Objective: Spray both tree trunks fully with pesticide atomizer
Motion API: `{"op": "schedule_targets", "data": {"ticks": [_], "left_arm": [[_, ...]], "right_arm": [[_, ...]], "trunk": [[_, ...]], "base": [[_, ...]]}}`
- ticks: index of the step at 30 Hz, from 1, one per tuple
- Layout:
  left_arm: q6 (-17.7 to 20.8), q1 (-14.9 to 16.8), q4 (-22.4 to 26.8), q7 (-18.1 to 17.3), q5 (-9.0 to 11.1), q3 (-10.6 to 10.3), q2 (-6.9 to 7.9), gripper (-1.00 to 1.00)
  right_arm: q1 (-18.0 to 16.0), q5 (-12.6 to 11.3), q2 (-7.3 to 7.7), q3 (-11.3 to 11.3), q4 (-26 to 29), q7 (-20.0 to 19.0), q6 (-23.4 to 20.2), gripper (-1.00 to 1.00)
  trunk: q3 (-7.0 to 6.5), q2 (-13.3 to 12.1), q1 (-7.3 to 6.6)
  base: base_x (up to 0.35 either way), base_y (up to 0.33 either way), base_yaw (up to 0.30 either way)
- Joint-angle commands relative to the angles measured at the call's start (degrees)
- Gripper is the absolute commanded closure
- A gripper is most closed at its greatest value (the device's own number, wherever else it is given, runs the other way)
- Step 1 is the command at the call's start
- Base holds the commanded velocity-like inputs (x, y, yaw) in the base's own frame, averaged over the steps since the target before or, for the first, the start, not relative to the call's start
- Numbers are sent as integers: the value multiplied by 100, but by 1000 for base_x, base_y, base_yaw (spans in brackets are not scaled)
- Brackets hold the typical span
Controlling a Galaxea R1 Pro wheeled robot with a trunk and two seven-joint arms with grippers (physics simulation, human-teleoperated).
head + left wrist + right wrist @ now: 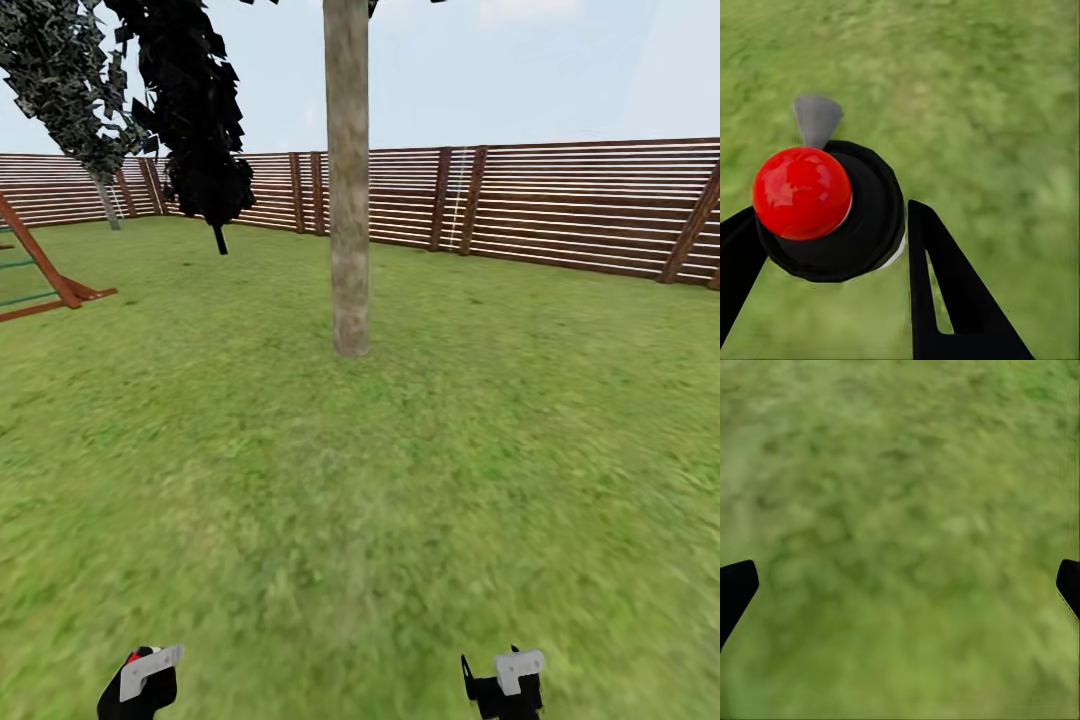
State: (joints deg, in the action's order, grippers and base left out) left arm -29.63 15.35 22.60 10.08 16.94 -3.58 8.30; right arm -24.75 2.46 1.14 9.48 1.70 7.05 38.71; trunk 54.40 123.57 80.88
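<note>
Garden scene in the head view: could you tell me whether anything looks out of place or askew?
The black-leaved tree by the slatted wooden fence looks odd: its foliage is nearly solid black, and its thin stem leans.

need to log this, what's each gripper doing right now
left gripper: shut on the pesticide atomizer
right gripper: open, nothing between its fingers

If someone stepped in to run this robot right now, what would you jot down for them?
Left gripper: shut on the pesticide atomizer, with a red ball top and grey nozzle, held over grass.
Right gripper: open, nothing between its fingers, grass below.
Tree trunk: straight ahead on the lawn, some way off, wooden fence behind it.
Done: atomizer picked up.
Left: drive closer, spray this trunk, then do the second tree. No spray visible on the trunk yet.
</note>
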Motion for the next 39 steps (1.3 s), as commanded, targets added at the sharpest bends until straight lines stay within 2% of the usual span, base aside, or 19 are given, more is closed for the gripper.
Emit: {"op": "schedule_targets", "data": {"ticks": [1, 39], "left_arm": [[-16, 3, -1, 38, 18, -38, 5, 100], [-16, 3, 7, 38, 20, -46, 5, 100]], "right_arm": [[-3, 27, 0, 45, -3, 60, 5, -100], [-3, 27, -9, 45, -8, 60, 5, -100]], "trunk": [[5, 2, 3], [5, 2, 3]], "base": [[340, 0, 0], [340, 0, 0]]}}
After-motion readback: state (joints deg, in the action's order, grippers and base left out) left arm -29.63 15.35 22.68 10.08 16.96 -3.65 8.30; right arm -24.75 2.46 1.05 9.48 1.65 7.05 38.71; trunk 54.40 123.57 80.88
